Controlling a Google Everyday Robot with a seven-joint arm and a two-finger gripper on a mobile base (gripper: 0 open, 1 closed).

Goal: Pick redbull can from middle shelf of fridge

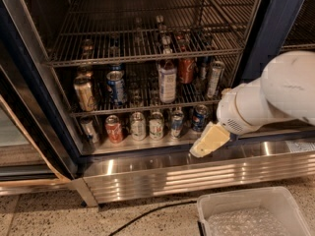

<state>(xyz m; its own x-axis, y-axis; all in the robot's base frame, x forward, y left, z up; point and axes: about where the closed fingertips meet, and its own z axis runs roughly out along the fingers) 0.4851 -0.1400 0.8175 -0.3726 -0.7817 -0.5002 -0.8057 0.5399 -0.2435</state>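
The redbull can point(214, 77), slim and silvery with bluish patches, stands upright at the right end of the middle shelf point(98, 111), a wire rack in the open fridge point(275, 28). My gripper point(204, 145), a cream wedge on the white arm, hangs in front of the fridge's lower edge. It is below and slightly left of the redbull can, apart from it, and holds nothing that I can see.
The middle shelf also holds a gold can point(84, 93), a wider blue soda can point(116, 86), a white-labelled bottle point(167, 80), a red can point(187, 70) and a slim dark-blue can point(203, 68). Several cans stand on the fridge floor point(147, 142). A white bin point(236, 205) and a black cable point(147, 213) lie on the ground below the ribbed steel base point(172, 178).
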